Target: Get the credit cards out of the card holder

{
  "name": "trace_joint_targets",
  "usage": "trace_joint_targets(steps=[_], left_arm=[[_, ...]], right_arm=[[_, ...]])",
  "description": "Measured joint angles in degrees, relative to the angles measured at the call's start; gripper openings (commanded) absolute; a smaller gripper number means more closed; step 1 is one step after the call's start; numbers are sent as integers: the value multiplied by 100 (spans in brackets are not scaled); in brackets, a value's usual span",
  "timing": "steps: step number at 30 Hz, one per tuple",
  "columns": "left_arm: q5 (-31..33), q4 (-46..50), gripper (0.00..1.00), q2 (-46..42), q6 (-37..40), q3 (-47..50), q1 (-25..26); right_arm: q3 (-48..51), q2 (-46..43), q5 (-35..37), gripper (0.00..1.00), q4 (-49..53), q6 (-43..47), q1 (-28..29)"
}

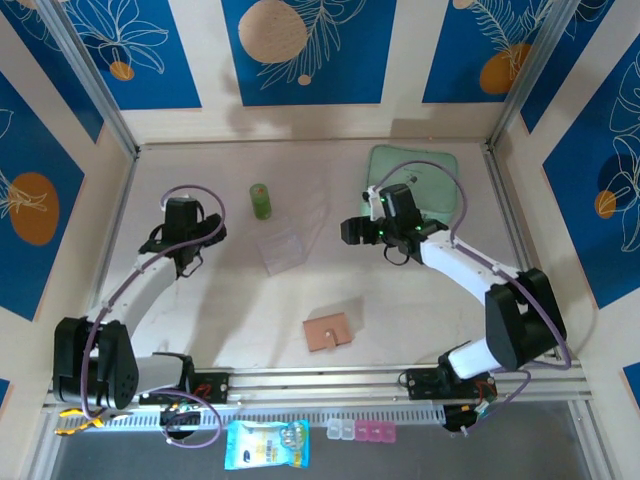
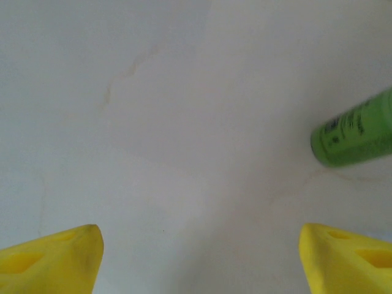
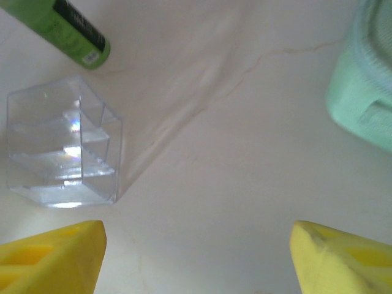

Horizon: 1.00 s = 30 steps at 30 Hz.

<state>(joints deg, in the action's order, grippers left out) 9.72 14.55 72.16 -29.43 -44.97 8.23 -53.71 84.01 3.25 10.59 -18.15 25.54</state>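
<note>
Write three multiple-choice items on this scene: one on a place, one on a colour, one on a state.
1. Where does the card holder lie?
A. by the back wall
B. towards the table's near edge
C. in the far left corner

2. What colour is the labelled tube near the clear box?
A. green
B. red
C. black

3. How is the card holder?
A. open, cards spread out
B. clamped in a gripper
C. closed flat, untouched

Key: B, it sits low in the top view; A, both wrist views show it green too; C, its salmon cover and snap dot face up, nothing touching it.
</note>
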Motion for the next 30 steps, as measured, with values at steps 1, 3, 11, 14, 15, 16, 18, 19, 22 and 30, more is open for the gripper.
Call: trace_joint_targets(steps=[1,3,11,14,15,16,18,19,22,30], left_arm=[[-114,90,84,33,-116,0,50],[-306,234,79,131,-337,-11,225],[-601,688,48,695,-999,-492,1023],[-605,809,39,925,-1178,-737,1292],[-603,859,37,1001,-1228,-813,1362],[-603,901,35,1121,-1300,-903,1429],[-601,929,31,1318,-1373,-1034,1521],[-599,955,30,1432,-1423,-1095,1556],[-562,1047,30,1674,-1528,-1213,1624],[-496,1158,28,1961,-1670,-1379,1692]], right_arm=[[-68,90,4,78,70,-57,57],[-190,267,33,78,214,-155,205],[-321,542,192,77,280,-297,588],[-330,542,243,77,278,-302,601],[-330,542,262,77,278,-315,601],[-330,542,275,77,278,-319,601],[-330,542,289,77,278,-339,601],[-330,542,302,77,278,-339,601],[-330,542,330,77,280,-341,601],[-330,542,413,77,282,-343,614]])
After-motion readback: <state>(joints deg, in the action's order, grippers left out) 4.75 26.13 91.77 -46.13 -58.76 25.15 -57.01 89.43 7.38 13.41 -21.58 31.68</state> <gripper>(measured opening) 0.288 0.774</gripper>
